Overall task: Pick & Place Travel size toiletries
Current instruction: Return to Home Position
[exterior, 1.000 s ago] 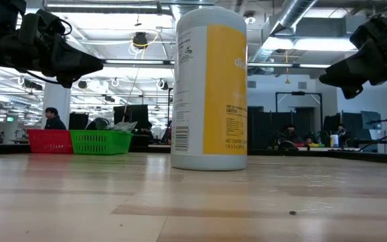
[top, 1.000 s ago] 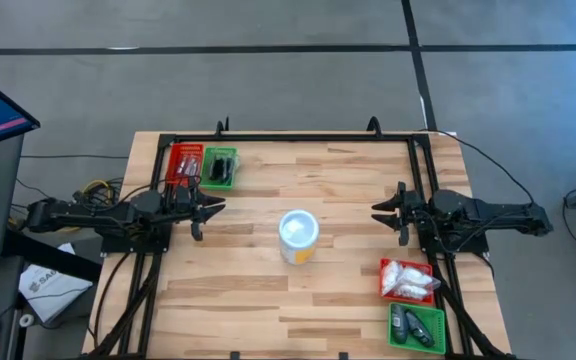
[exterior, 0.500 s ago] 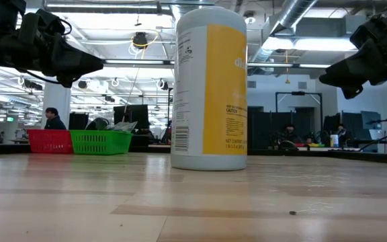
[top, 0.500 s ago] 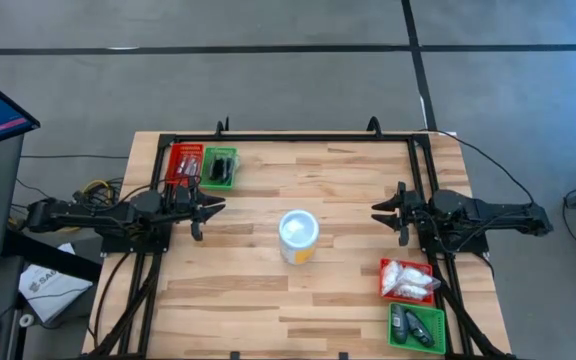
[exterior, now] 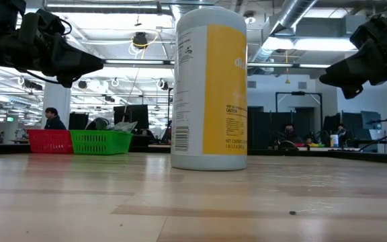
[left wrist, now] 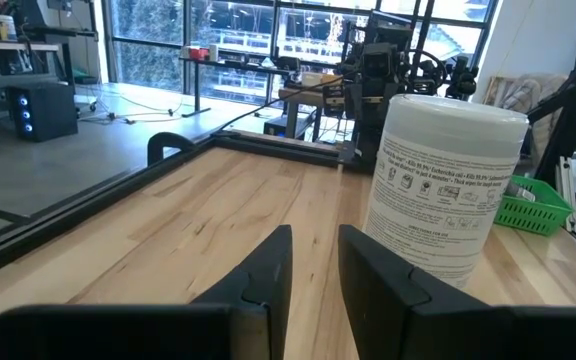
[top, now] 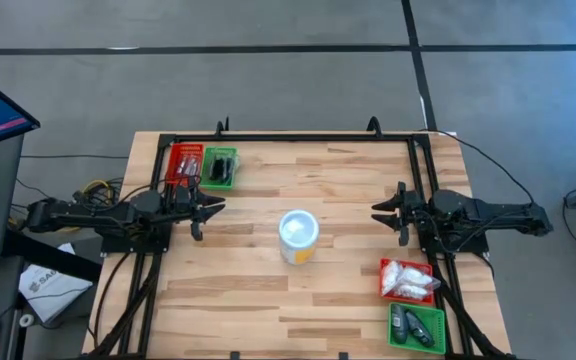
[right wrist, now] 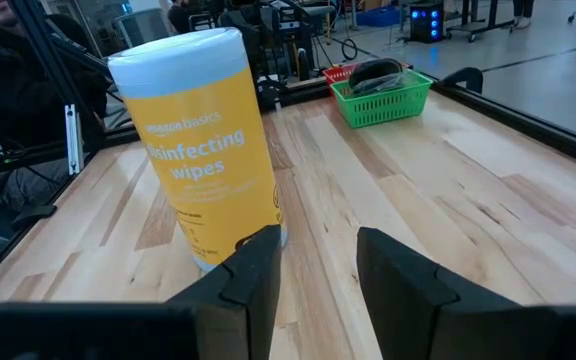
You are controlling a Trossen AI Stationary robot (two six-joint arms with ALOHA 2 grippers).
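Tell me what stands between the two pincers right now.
The wipes canister stands between the left pincer and the right pincer, as the high view shows.

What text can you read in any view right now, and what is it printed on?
"amazonbasics": yellow label of the wipes canister, right wrist view.
"Disinfecting wipes": same label, below the brand.
Fine print on the canister's white back label, left wrist and low views: too small to read.
Print on the white box on the floor beside the table, high view: too small to read.
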